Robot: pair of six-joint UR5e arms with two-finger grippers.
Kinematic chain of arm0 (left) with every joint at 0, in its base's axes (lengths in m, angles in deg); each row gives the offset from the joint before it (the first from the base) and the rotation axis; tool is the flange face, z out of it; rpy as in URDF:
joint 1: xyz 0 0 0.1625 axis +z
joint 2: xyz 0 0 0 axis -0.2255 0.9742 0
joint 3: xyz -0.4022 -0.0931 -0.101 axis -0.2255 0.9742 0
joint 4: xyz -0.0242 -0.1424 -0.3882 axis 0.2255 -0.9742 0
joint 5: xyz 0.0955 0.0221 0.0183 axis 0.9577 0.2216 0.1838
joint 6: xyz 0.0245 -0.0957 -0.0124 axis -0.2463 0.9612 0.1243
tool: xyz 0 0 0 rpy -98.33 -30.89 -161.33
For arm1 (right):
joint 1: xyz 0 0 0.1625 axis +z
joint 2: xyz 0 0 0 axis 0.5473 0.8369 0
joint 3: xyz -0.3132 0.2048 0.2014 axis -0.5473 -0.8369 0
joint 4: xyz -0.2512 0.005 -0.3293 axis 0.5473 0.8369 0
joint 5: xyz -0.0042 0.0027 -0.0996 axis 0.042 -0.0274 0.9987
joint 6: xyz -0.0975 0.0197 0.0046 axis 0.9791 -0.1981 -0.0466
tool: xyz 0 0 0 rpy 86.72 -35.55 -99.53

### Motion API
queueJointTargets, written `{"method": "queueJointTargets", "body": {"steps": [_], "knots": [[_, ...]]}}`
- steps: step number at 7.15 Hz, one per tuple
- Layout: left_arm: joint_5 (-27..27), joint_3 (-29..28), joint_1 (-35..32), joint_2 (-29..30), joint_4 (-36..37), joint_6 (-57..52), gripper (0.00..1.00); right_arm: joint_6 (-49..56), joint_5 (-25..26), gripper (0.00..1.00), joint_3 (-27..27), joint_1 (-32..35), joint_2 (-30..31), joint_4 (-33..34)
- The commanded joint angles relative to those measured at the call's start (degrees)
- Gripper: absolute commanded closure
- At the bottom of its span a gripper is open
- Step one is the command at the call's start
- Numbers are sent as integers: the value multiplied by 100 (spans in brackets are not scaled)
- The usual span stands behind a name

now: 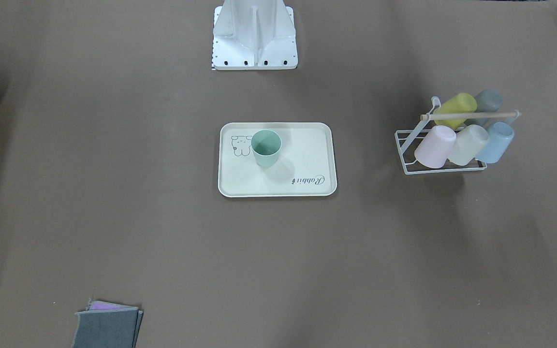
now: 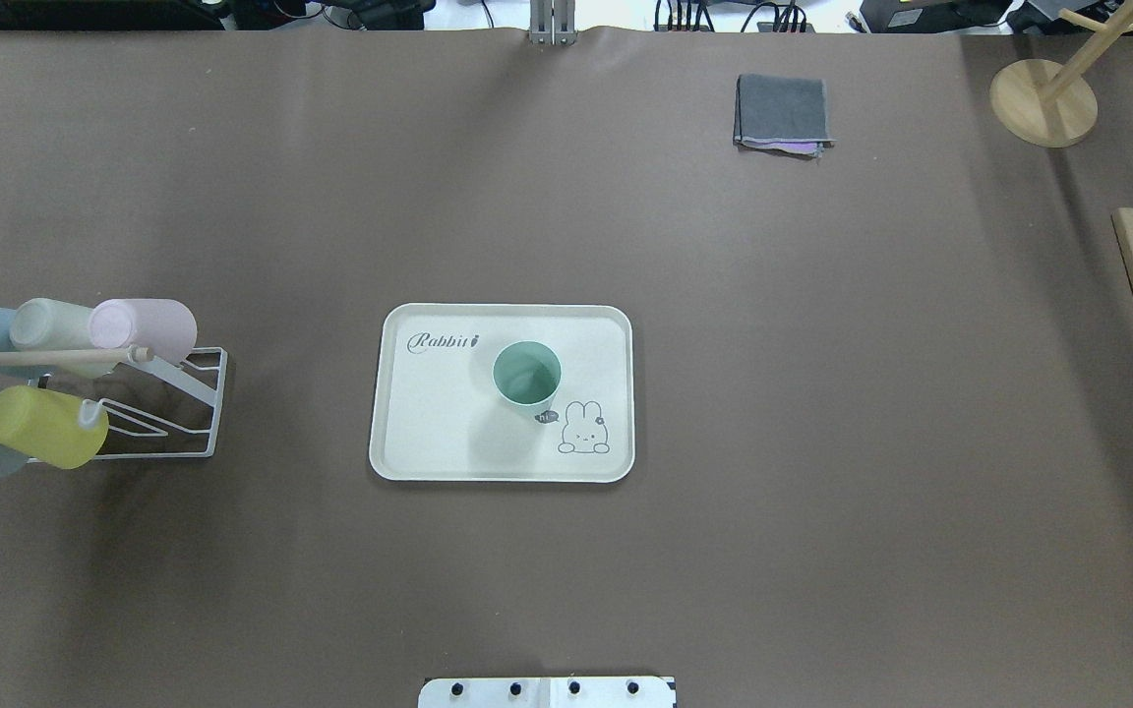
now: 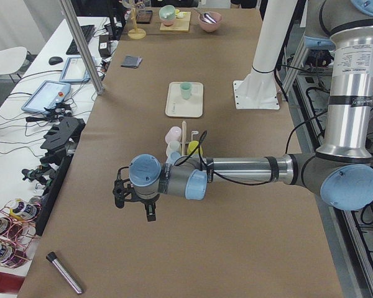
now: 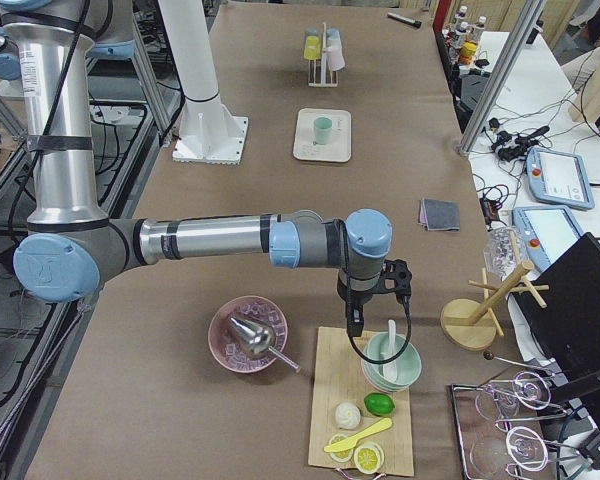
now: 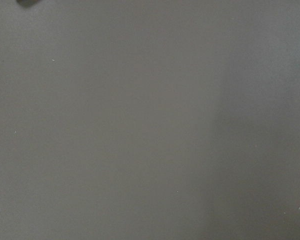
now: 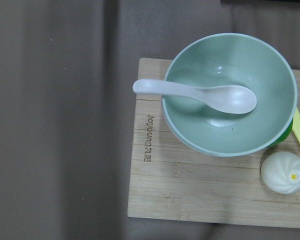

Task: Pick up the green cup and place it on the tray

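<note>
The plain mint-green plastic cup (image 1: 265,147) stands upright on the flat cream rectangular tray (image 1: 307,159) at the middle of the brown tabletop (image 1: 114,193). Both arms reach level over opposite tabletop ends, left hand (image 3: 135,200) and right hand (image 4: 370,295) pointing down (both are wide open).

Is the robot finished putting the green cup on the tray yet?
Looks finished. Done: the green cup stands upright on the tray, beside the bunny drawing. In hand: nothing near it; the left gripper hangs over bare table past the cup rack, and the right gripper hovers above the green bowl on the wooden board. Left: nothing that I can see.
</note>
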Motion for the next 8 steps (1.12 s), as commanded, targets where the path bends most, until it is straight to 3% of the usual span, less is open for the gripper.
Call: {"method": "queueJointTargets", "body": {"steps": [1,3,6,8], "knots": [[20,76,222,-274,80,-15,2,0,7,0,-7,0,26,-2],[509,127,740,-196,360,-33,2,0,-2,0,2,-1,26,-2],[495,400,733,-275,546,-42,2,0,7,0,-7,-9,44,-2],[93,488,550,-214,939,-59,2,0,16,0,-7,-1,44,-2]]}}
